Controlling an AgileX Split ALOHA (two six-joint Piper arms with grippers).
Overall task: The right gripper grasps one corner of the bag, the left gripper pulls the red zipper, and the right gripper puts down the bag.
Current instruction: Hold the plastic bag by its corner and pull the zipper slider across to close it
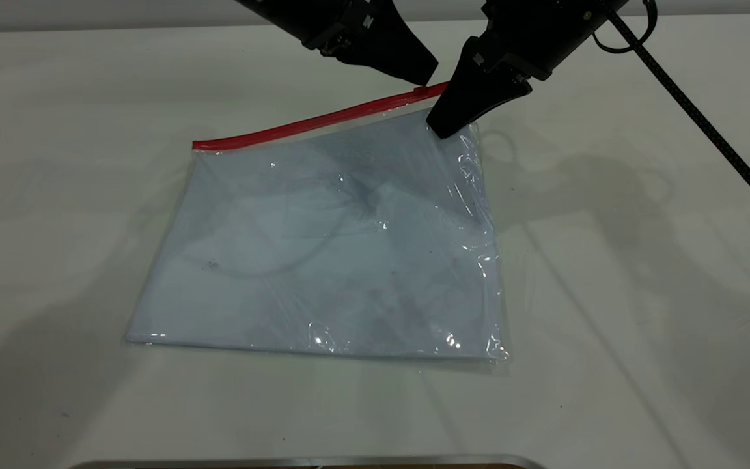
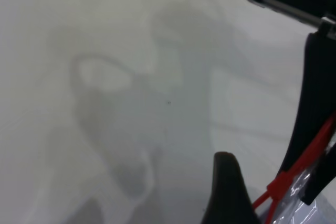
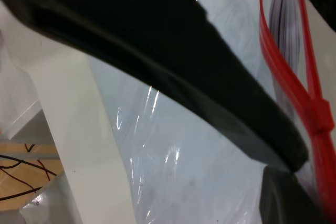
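Observation:
The bag (image 1: 323, 254), clear plastic with pale sheets inside, lies flat on the white table, its far right part raised a little. The red zipper (image 1: 310, 122) runs along its far edge. My right gripper (image 1: 441, 129) is shut on the corner of the bag (image 1: 463, 133) and also shows in the right wrist view (image 3: 294, 170). The red slider tab (image 3: 320, 120) sits just beside its tips. My left gripper (image 1: 424, 79) hovers at the zipper's right end. It is open in the left wrist view (image 2: 265, 190), with the slider (image 2: 281, 182) between its fingers, apart from the near finger (image 2: 226, 187).
A black cable chain (image 1: 707, 130) slopes across the table's right side. A metal rim (image 1: 310, 462) lies at the near edge. The right wrist view shows the table's edge and a wooden floor with wires (image 3: 21, 169) below.

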